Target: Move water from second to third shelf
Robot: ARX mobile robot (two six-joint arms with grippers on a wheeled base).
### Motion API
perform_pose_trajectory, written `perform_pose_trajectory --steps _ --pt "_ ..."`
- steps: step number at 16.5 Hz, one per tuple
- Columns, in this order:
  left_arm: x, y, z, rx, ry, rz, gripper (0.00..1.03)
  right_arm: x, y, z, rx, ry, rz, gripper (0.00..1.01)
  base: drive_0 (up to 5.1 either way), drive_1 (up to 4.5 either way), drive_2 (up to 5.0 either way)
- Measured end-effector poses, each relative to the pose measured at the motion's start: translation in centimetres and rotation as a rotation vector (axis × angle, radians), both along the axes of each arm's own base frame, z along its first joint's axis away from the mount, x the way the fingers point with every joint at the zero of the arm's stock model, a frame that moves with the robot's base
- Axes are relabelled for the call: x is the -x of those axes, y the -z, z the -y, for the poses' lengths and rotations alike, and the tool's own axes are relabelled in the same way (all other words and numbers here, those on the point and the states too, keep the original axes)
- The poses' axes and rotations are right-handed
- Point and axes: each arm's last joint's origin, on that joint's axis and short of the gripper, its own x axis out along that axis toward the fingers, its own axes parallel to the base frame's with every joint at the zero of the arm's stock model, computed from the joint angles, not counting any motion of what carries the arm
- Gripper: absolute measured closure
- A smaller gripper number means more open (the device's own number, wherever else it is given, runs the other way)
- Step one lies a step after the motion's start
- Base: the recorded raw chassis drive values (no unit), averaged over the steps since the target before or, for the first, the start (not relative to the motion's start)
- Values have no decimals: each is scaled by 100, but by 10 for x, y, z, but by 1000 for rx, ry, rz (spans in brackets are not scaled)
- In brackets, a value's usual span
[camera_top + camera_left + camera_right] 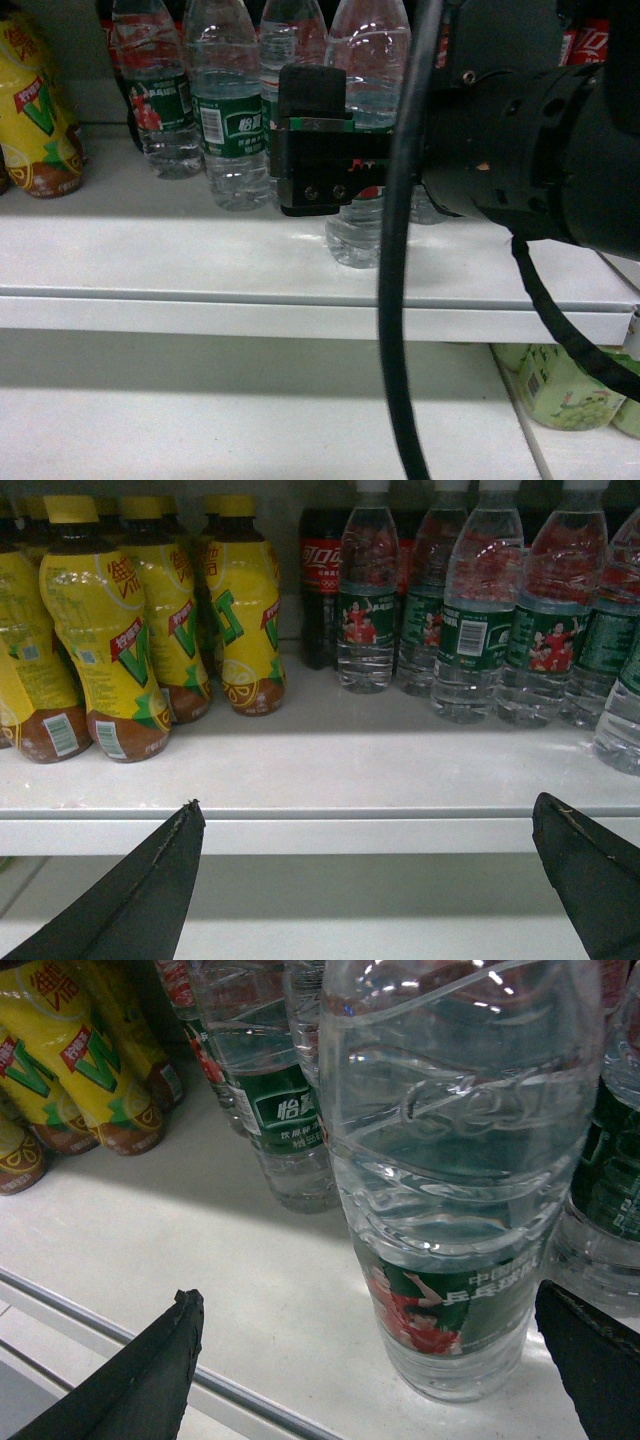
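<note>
- My right hand (365, 1360) is apart, straddling the front water bottle (455, 1250) near the shelf (230, 1260) edge.
- Left hand (365, 880) apart, idle.
- I'd clamp squarely at the label, then lift clear.

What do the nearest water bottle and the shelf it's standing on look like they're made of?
Water bottle: thin clear plastic, going by the see-through ribbed wall with glossy highlights, and a printed green wrap label. Shelf: probably white-painted metal; smooth with a soft sheen, though laminate can't be ruled out.
</note>
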Motion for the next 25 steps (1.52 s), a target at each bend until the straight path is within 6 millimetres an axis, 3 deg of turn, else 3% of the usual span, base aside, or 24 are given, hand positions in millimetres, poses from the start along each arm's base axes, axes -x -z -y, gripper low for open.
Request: perform_pose_trajectory --steps 6,8,11,13,16,20,25 --pt "0 0 0 0 0 0 5 -15 -1 -9 4 68 30 3 0 0 0" --pt "0 0 0 0 0 0 5 -34 4 -19 52 118 51 3 0 0 0" --pt "0 0 0 0 0 1 5 -38 -1 -20 60 140 77 32 0 0 0" --pt "0 0 0 0 0 0 5 -37 -1 -22 63 147 87 47 0 0 0" --pt "0 0 0 0 0 0 5 -36 -3 -23 64 144 94 57 0 0 0" --pt "0 0 0 0 0 1 5 -24 -6 -20 65 114 92 60 0 0 0" --pt "0 0 0 0 0 0 5 0 -11 -1 66 101 77 60 0 0 0"
